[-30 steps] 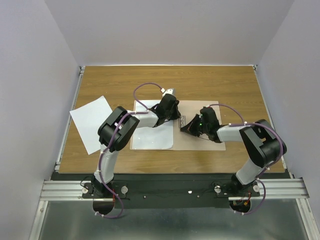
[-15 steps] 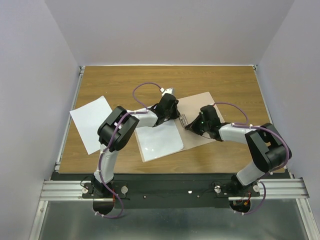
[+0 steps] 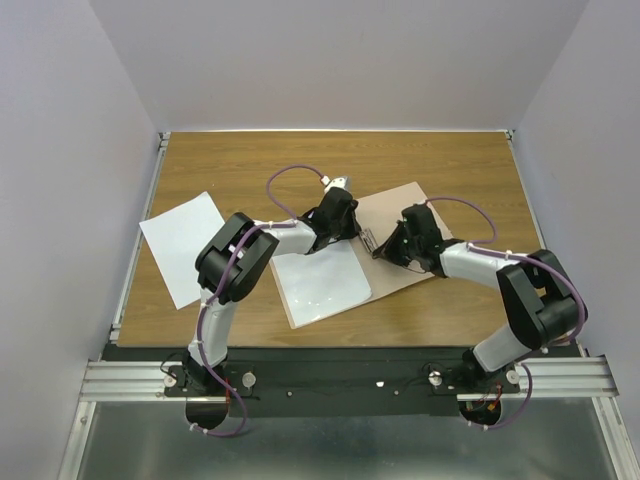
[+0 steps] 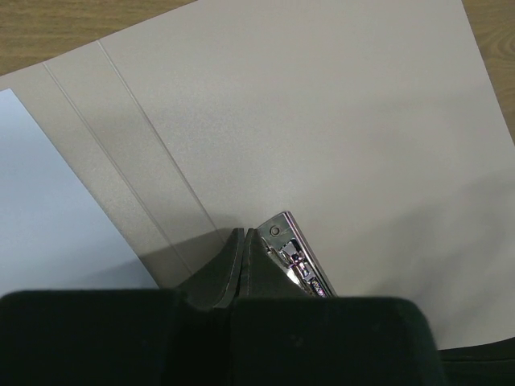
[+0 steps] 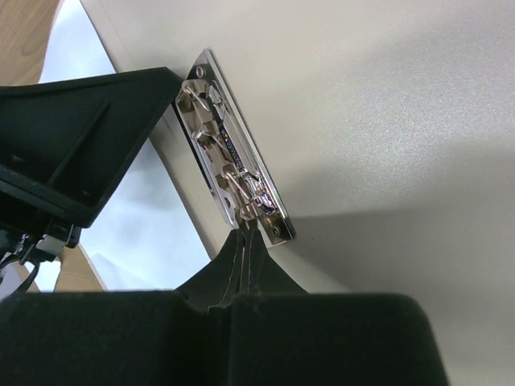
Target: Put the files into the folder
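Note:
The tan folder (image 3: 415,215) lies open and skewed on the table, its left leaf (image 3: 322,280) toward me. Its metal clip (image 3: 368,241) sits at the fold and shows in both wrist views, left (image 4: 302,261) and right (image 5: 233,169). One white file (image 3: 183,245) lies on the table at the left; a second lies on the folder's left leaf. My left gripper (image 3: 354,233) is shut, its tips (image 4: 244,235) resting on the fold beside the clip's far end. My right gripper (image 3: 379,251) is shut at the clip's near end, its tips (image 5: 244,235) meeting on the clip's wire.
The wooden table's left edge (image 3: 140,255) runs under the loose white sheet, which overhangs it slightly. Both arms meet over the folder's middle. Purple cables loop above each wrist.
The folder has turned counterclockwise, its right leaf swinging toward the back. My right gripper moved back with the clip end. My left gripper stayed in place at the fold.

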`<state>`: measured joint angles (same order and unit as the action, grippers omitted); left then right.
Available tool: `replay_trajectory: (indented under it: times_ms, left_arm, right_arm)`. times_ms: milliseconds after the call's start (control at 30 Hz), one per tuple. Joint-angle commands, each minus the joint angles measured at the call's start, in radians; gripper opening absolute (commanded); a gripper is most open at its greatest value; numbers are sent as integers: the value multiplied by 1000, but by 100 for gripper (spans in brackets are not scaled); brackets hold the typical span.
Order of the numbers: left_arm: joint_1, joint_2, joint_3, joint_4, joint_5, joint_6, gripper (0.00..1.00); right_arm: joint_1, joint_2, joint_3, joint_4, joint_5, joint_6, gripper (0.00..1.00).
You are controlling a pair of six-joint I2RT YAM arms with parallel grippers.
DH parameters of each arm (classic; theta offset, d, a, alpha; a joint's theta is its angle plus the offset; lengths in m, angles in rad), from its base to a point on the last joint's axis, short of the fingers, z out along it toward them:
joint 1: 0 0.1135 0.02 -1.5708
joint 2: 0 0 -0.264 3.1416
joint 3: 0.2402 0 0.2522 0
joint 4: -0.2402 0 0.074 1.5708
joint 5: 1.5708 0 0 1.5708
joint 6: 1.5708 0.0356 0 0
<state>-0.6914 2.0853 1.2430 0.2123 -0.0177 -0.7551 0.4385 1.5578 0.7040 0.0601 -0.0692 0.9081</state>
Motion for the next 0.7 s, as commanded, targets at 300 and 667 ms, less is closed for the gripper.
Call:
replay_trajectory:
  times_ms: [300,667]
  left_arm:
    - [0,65,-40,-197,-21,49,0]
    - [0,73,-36,-198,-15,57,0]
  right_arm:
    - [29,223,-80,-31,207,-69,1]
    - [204,289,179,-413,719,74,1]
